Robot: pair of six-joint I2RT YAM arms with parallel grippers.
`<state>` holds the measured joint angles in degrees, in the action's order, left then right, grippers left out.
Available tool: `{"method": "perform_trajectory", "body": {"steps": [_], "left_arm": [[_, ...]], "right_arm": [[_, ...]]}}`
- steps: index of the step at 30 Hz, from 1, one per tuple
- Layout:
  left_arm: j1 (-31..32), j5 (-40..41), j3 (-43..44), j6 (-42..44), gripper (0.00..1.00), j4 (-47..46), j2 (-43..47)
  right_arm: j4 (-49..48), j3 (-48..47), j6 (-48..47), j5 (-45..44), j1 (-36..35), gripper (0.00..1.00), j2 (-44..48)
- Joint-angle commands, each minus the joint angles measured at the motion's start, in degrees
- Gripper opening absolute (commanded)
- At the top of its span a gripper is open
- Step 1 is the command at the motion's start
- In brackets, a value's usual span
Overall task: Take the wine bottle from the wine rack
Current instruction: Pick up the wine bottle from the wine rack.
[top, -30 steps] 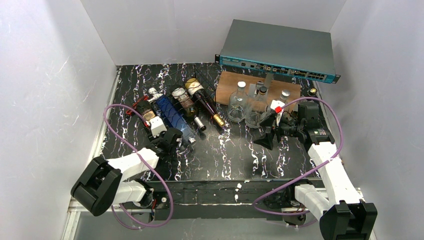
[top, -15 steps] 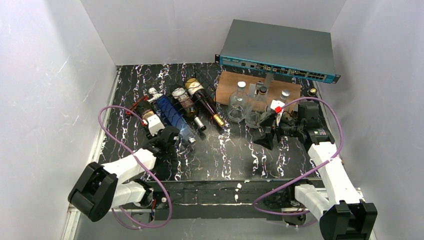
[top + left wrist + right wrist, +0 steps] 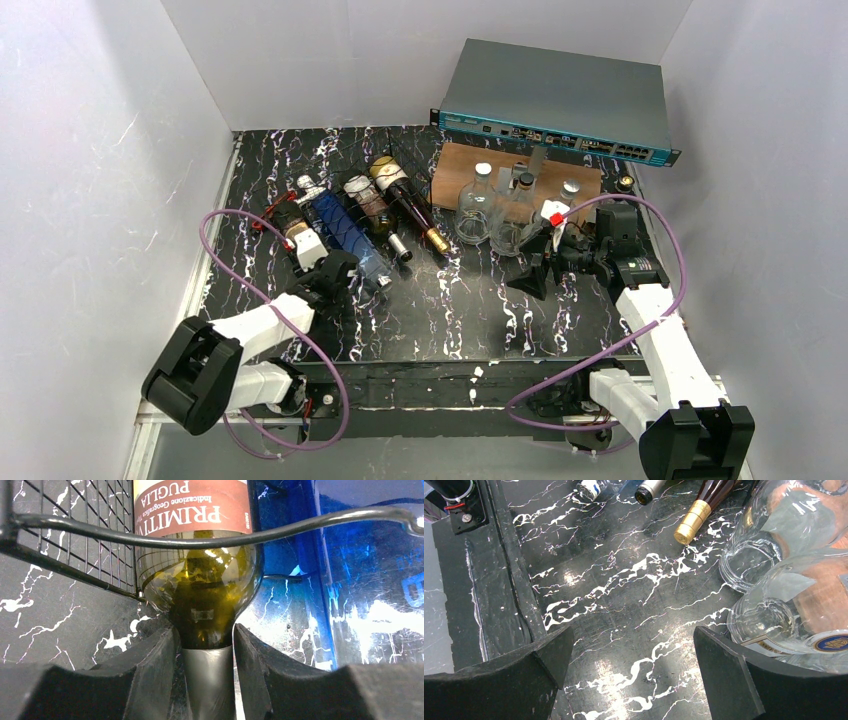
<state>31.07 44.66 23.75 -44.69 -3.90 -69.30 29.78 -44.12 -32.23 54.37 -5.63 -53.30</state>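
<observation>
Left gripper [image 3: 332, 272] is sitting slightly closer to the wine rack [image 3: 100, 532] than a second ago. The elbow is swinging a little and the jaws are narrowing. Its fingers [image 3: 150, 665] are now resting against both sides of the foil-capped neck of the wine bottle [image 3: 197, 585], so a narrow grip on the neck is forming.

The bottle itself is not shifting. It is lying at the rack's left end, beside the blue bottle [image 3: 360, 580], with the rack's front wire crossing its shoulder.

Judgement: the grasp is being completed and extraction is not yet begun.

The bottle's long axis is lying flat over the counter [image 3: 480, 300]. The neck is poking out of the rack's near side and angling slightly right; the base is pointing toward the rack's far side.

Right gripper [image 3: 634, 635] is hanging wide open, well right of the rack, holding nothing.
</observation>
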Motion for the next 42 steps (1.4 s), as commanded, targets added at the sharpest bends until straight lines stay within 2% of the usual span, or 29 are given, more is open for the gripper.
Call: {"method": "perform_trajectory", "body": {"steps": [1,8,15,26,42], "left_arm": [[-0.8,0.9,1.7,-0.7,0.41,-0.2,-0.6],[-1.1,-1.1,1.8,0.1,0.22,-0.2,-0.4],[-1.1,-3.3,0.7,0.9,0.00,1.4,4.2],[-0.5,-7.4,-1.4,-5.9,0.00,11.2,13.4],[2.1,-13.6,-0.1,-9.0,0.00,25.4,30.1]], "right_arm": [[-1.7,0.3,-1.0,0.8,0.2,0.98,0.9],[-1.7,0.3,-1.1,0.8,0.2,0.98,0.8],[-1.6,0.3,-1.2,0.8,0.2,0.98,0.9],[-1.4,0.2,-1.3,0.9,0.2,0.98,1.2],[-1.2,0.1,-1.4,1.1,0.2,0.98,1.6]]}}
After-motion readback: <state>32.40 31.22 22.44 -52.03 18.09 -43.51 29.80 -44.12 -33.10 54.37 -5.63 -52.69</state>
